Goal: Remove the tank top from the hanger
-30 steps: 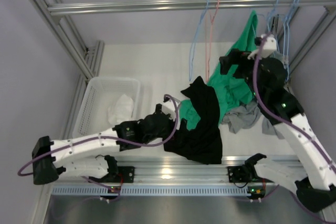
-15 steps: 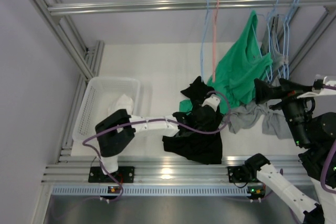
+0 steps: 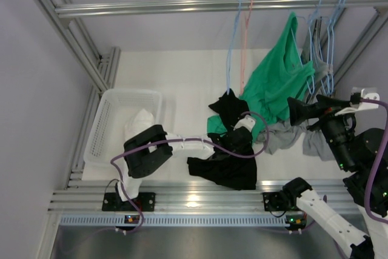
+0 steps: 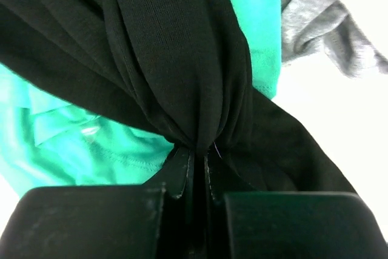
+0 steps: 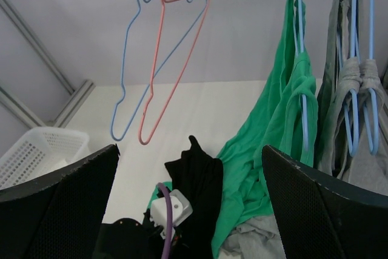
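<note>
My left claw (image 4: 195, 156) clamps the black jersey tank top (image 4: 176, 59), which seems freed. The green jersey top (image 5: 267, 150) at upper right still hangs on a blue wire hanger (image 5: 302, 127). My right claw (image 3: 306, 112) stands apart.

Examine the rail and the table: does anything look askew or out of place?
Yes. The green tank top hangs lopsided from a blue hanger at the right of the rail, its lower part trailing onto the table, heaped with a black garment and a grey garment.
</note>
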Tool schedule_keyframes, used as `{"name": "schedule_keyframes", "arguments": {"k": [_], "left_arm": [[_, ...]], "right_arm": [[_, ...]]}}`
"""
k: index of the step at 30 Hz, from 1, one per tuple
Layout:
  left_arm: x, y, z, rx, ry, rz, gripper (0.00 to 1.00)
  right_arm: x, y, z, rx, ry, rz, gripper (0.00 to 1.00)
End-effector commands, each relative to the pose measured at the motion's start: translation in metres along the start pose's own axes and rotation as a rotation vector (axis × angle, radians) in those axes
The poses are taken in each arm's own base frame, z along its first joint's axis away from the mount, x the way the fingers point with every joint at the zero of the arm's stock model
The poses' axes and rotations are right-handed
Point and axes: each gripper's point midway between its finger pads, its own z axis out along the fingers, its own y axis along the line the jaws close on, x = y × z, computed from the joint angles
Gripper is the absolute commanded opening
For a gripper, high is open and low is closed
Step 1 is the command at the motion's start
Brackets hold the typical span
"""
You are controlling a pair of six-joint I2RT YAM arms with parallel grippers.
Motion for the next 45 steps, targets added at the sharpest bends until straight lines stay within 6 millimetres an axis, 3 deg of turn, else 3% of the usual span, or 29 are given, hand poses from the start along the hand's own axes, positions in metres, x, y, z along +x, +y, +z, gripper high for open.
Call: {"name": "schedule_keyframes", "arguments": {"k": [1, 7, 10, 11, 19, 26, 28, 30, 31, 32, 33, 35, 38, 40, 42, 45], "left_arm": [[-0.054, -0.009, -0.036, 0.045, -0.150, -0.049, 0.00], [-0.102, 0.009, -0.105, 0.056, -0.301, -0.087, 0.00], [-0.138, 0.032, -0.166, 0.052, -0.440, -0.140, 0.00], [-0.141, 0.039, -0.176, 0.038, -0.461, -0.150, 0.00], [-0.179, 0.141, -0.300, -0.269, -0.666, -0.267, 0.00], [-0.212, 0.213, -0.377, -0.531, -0.772, -0.321, 0.00], [-0.218, 0.230, -0.387, -0.584, -0.783, -0.338, 0.00], [-0.225, 0.263, -0.400, -0.669, -0.779, -0.363, 0.00], [-0.227, 0.273, -0.394, -0.690, -0.756, -0.365, 0.00], [-0.222, 0.295, -0.392, -0.723, -0.713, -0.384, 0.00], [-0.230, 0.305, -0.401, -0.726, -0.727, -0.412, 0.00], [-0.230, 0.333, -0.399, -0.751, -0.706, -0.465, 0.00], [-0.225, 0.356, -0.407, -0.758, -0.702, -0.535, 0.00], [-0.221, 0.360, -0.403, -0.737, -0.690, -0.553, 0.00], [-0.211, 0.369, -0.398, -0.771, -0.661, -0.570, 0.00], [-0.179, 0.385, -0.385, -0.831, -0.593, -0.628, 0.00]], "right_arm": [[0.008, 0.000, 0.001, -0.009, 0.028, -0.025, 0.99], [0.008, -0.002, 0.001, 0.005, 0.027, -0.027, 0.99], [0.005, -0.005, -0.001, 0.020, 0.013, -0.026, 0.99], [0.003, -0.006, -0.001, 0.025, 0.009, -0.024, 0.99], [-0.009, -0.013, -0.006, 0.065, -0.025, -0.017, 0.99], [-0.025, -0.009, -0.005, 0.058, -0.049, -0.014, 0.99], [-0.030, -0.008, -0.005, 0.054, -0.056, -0.014, 0.99], [-0.034, -0.005, -0.005, 0.039, -0.059, -0.014, 0.99], [-0.038, -0.003, -0.005, 0.032, -0.063, -0.013, 0.99], [-0.039, -0.002, -0.005, 0.030, -0.066, -0.012, 0.99], [-0.043, 0.000, -0.005, 0.023, -0.071, -0.010, 0.99], [-0.044, 0.001, -0.003, 0.020, -0.069, -0.016, 1.00], [-0.044, 0.002, -0.001, 0.015, -0.065, -0.023, 0.99], [-0.041, 0.002, 0.001, 0.017, -0.055, -0.029, 0.99], [-0.037, 0.002, 0.003, 0.017, -0.044, -0.037, 1.00], [-0.033, 0.001, 0.007, 0.023, -0.030, -0.047, 1.00]]}}
